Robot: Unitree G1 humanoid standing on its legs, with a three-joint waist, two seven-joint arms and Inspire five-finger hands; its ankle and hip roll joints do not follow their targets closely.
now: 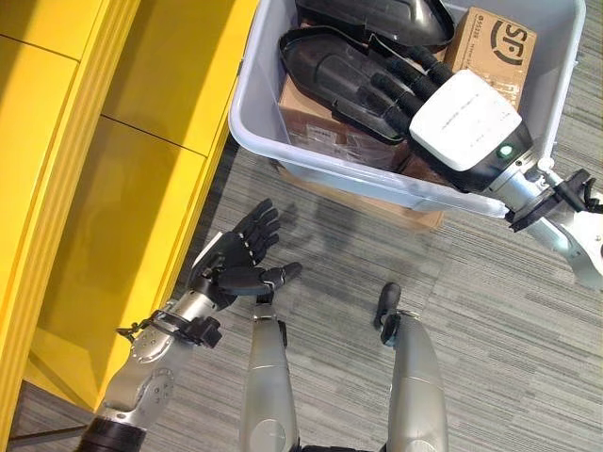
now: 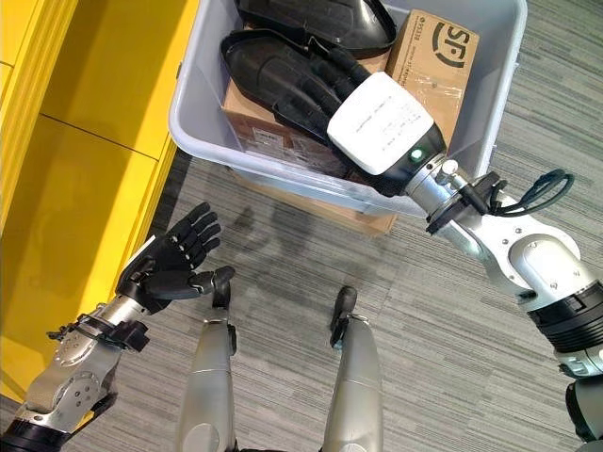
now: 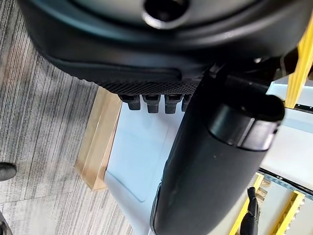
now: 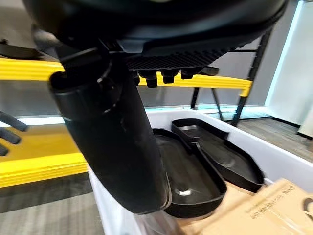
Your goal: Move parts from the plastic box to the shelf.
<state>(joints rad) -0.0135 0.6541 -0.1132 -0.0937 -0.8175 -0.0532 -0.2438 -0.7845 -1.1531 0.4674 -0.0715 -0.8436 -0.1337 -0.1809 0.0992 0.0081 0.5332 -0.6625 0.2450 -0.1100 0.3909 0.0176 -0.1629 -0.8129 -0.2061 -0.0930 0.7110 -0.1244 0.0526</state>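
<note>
A grey plastic box (image 1: 254,141) stands on the floor and holds two black tray-shaped parts (image 1: 320,71) (image 1: 377,19) lying on cardboard cartons (image 1: 490,47). My right hand (image 2: 377,122) reaches into the box from the right. Its fingers (image 1: 396,85) lie straight over the nearer black part, open and curled round nothing. The right wrist view shows both black parts (image 4: 195,176) (image 4: 225,156) just past the thumb (image 4: 112,147). My left hand (image 1: 236,259) hovers open over the floor below the box, beside the yellow shelf (image 1: 94,188), and holds nothing.
The box rests on a cardboard carton on grey carpet. The yellow shelf runs along the whole left side, close to the box's left wall. A yellow rack beam (image 4: 29,68) shows beyond the box in the right wrist view.
</note>
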